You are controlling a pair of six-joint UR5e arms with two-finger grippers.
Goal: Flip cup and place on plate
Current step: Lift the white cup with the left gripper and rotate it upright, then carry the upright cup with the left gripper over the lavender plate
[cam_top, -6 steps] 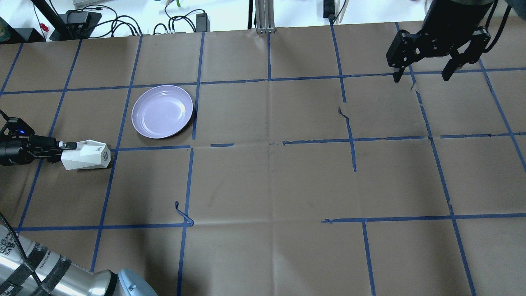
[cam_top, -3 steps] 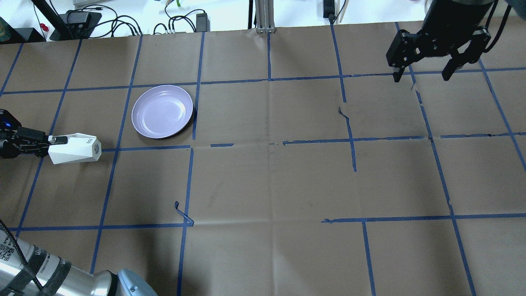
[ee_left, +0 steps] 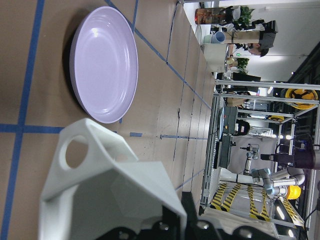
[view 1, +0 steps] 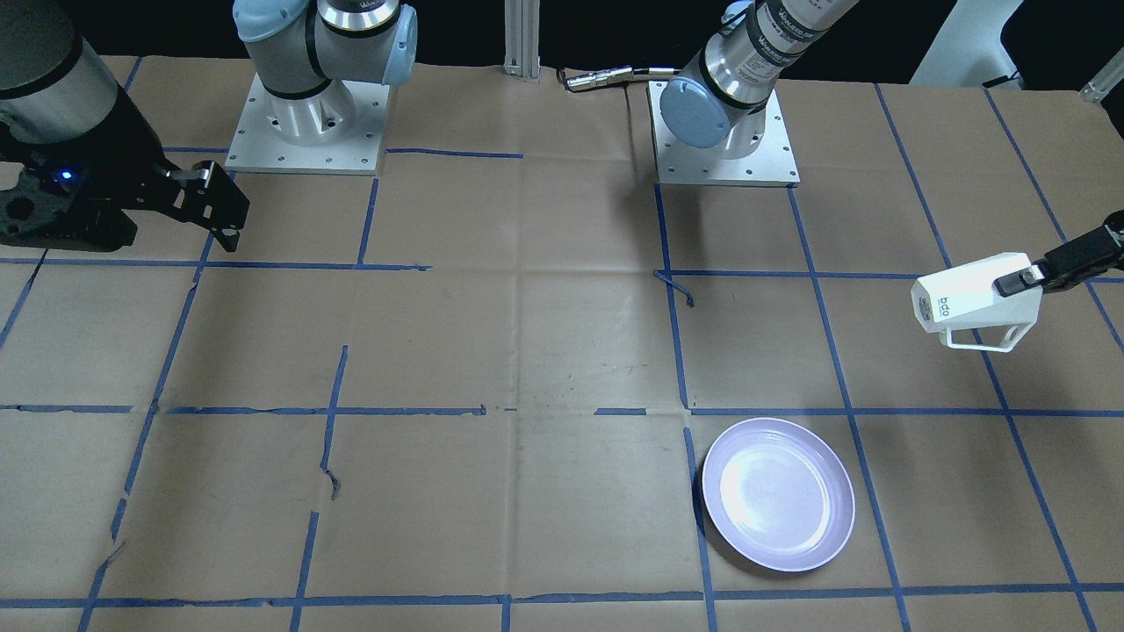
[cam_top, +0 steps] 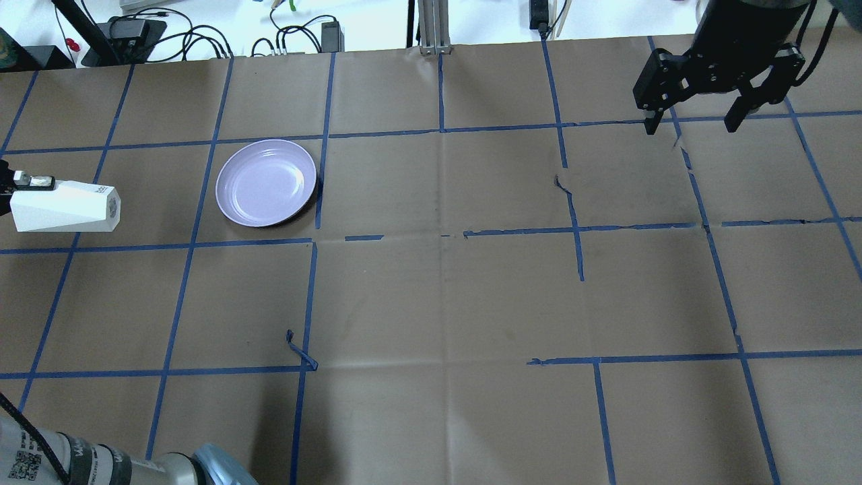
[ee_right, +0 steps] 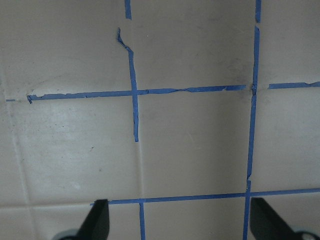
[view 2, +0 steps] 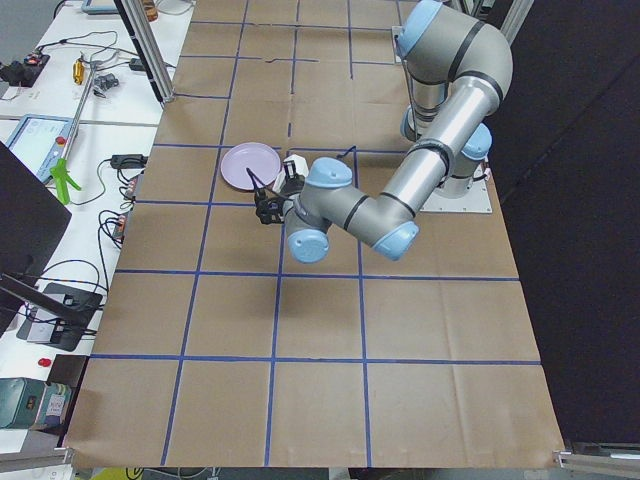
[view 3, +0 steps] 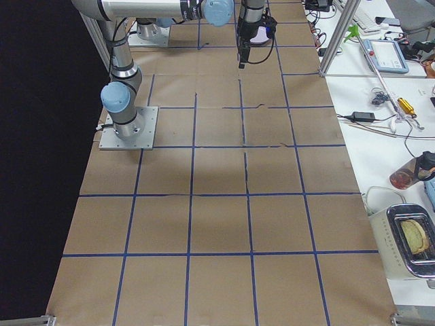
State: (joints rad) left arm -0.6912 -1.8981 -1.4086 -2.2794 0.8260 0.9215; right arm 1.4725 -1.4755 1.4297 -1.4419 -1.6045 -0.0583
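The white faceted cup [cam_top: 64,207] lies on its side in the air at the table's left edge, left of the lavender plate [cam_top: 266,182]. Its narrow lettered base points toward the table's middle. My left gripper [cam_top: 27,182] is shut on the wall at its rim. In the front view the cup [view 1: 970,294] has its handle hanging down, with the gripper [view 1: 1014,283] to the right of it and the plate [view 1: 778,494] nearer the camera. The left wrist view shows the cup [ee_left: 110,190] close up with the plate [ee_left: 105,62] beyond. My right gripper [cam_top: 690,126] is open and empty above the far right.
Brown paper with a blue tape grid covers the table [cam_top: 444,296]. A loose curl of tape [cam_top: 300,350] sticks up at front left. Cables and power bricks [cam_top: 202,37] lie past the far edge. The arm bases [view 1: 303,114] stand on the robot's side.
My left gripper has carried the cup leftward and toward the far side, up off the table, to level with the plate. The right arm has not moved.
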